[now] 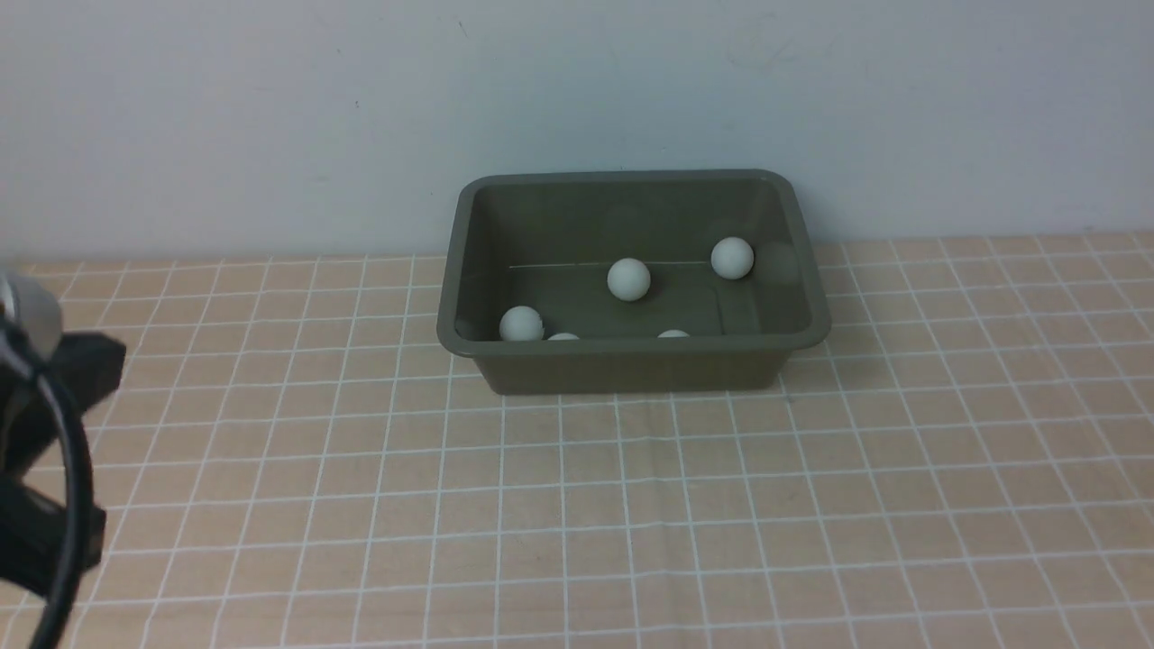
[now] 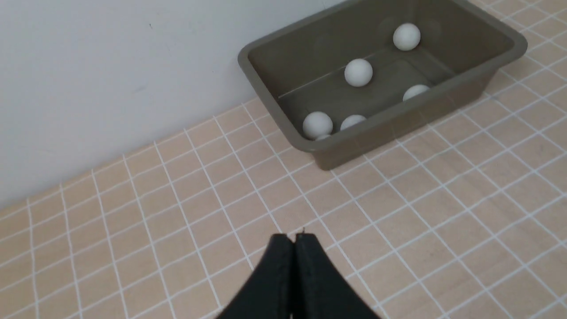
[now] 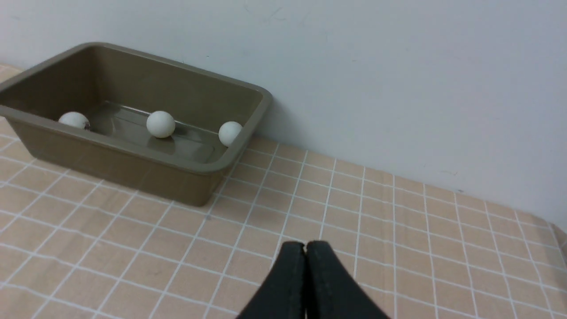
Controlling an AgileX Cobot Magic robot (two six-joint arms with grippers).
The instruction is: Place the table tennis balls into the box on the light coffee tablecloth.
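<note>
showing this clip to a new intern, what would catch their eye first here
The olive-green box standing on the checked tablecloth against the white wall, with white table tennis balls scattered on its floor. Next, both grippers, left and right, shut and empty above bare cloth.

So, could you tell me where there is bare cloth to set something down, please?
The light coffee tablecloth is bare in front of the box, and on both sides of it. Behind the box there is no room: it stands near the wall. Inside it are a few table tennis balls. The left tool hangs shut over the cloth at the left.
</note>
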